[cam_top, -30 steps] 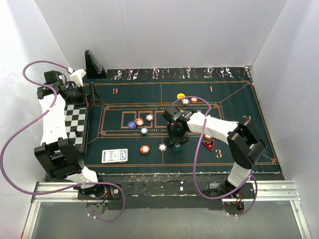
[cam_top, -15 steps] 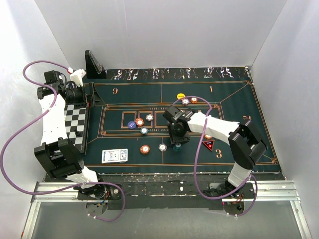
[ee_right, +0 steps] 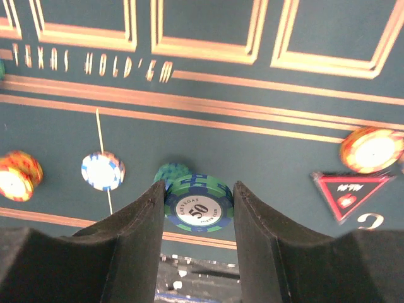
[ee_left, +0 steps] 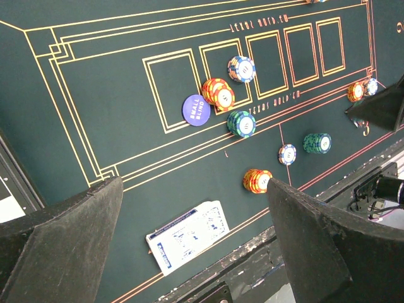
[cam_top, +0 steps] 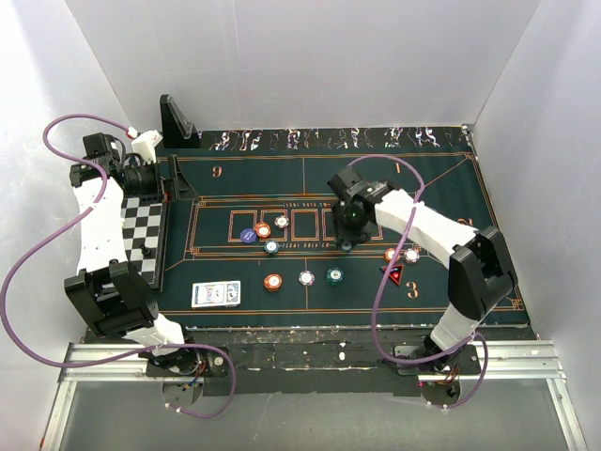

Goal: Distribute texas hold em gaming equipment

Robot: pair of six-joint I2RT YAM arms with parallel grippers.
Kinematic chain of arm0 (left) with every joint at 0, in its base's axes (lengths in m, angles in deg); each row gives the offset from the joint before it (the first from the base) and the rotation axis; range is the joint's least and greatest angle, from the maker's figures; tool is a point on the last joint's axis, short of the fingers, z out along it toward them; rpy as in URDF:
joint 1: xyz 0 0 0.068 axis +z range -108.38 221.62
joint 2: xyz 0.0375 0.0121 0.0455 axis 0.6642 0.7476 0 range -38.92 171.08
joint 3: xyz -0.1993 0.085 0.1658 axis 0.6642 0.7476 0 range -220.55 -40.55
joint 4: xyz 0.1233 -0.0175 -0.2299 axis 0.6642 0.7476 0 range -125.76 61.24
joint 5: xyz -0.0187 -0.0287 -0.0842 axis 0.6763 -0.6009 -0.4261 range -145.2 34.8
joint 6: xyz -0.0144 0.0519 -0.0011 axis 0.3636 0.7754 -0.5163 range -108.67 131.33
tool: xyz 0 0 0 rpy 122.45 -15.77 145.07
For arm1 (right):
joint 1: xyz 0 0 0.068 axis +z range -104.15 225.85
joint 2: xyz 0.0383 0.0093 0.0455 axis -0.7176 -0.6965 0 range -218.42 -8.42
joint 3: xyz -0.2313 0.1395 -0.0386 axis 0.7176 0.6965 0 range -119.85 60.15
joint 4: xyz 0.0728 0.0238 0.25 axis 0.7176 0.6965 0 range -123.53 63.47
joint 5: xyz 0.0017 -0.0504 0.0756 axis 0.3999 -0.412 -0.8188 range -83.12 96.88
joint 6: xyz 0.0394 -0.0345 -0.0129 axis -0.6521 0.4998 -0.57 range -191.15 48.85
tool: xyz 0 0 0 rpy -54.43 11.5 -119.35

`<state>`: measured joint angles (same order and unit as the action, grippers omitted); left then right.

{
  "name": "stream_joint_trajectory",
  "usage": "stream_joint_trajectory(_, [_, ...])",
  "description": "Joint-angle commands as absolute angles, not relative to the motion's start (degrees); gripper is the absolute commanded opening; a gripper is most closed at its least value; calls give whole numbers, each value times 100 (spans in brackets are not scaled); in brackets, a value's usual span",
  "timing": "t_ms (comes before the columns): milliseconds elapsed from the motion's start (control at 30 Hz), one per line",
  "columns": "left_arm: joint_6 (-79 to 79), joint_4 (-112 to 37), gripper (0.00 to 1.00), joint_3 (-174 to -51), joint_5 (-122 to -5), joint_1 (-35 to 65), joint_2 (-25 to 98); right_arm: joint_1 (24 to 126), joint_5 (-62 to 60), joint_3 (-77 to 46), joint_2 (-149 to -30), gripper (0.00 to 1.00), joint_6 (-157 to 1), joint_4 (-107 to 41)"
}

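Mat (cam_top: 441, 188): dark green, orange-lined. Covers the table from its near edge to the far wall and carries every loose piece.

Chequered board (cam_top: 141, 230): black and white. Lies along the mat's left edge, under the left arm.

Left gripper (ee_left: 194, 182): hangs beside the far end of the board, fingers spread wide with nothing between them. Well apart from all the pieces.

Right gripper (ee_right: 200, 189): hangs over the mat, right of centre. Clamped on the green-and-blue chip (ee_right: 199, 208), which is marked 50, gripped flat by its rim and raised off the mat.

Playing cards (cam_top: 215, 294): white with blue print. Close to the mat's near edge, left of centre, well apart from both grippers.

Orange chips (cam_top: 272, 281): one stack toward the near edge, one just beside the blue disc, one toward the right edge next to a white chip.

Teal chips (cam_top: 334, 275): one on the near side of the right gripper, showing just behind the held chip in the wrist view. One further left, near the mat's middle.

White chips (cam_top: 306, 277): one between the near orange and teal stacks, others scattered.

Blue disc (cam_top: 248, 236): lettered SMALL BLIND, left of centre.

Red triangular marker (cam_top: 393, 273): flat on the mat by the printed 3, to the right of the right gripper.
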<state>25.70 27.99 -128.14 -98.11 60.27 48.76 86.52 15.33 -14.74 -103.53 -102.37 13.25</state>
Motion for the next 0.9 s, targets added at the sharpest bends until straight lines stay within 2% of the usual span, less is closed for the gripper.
stream_joint_trajectory(0, [2592, 2691, 98, -12870, -9888, 6060, 4730, 7970, 1654, -2263, -10728, 20, -9911, 1384])
stream_joint_trajectory(333, [2636, 2735, 98, -12967, -9853, 6052, 4862, 7196, 1892, -3907, -12249, 20, -9866, 1384])
stream_joint_trajectory(633, [2680, 2770, 98, -13037, -9844, 6060, 4959, 6546, 1805, -4347, -12856, 18, -9972, 1297])
stream_joint_trajectory(867, [2689, 2770, 98, -13028, -9853, 6060, 5038, 6422, 1796, -4567, -13172, 19, -9910, 1314])
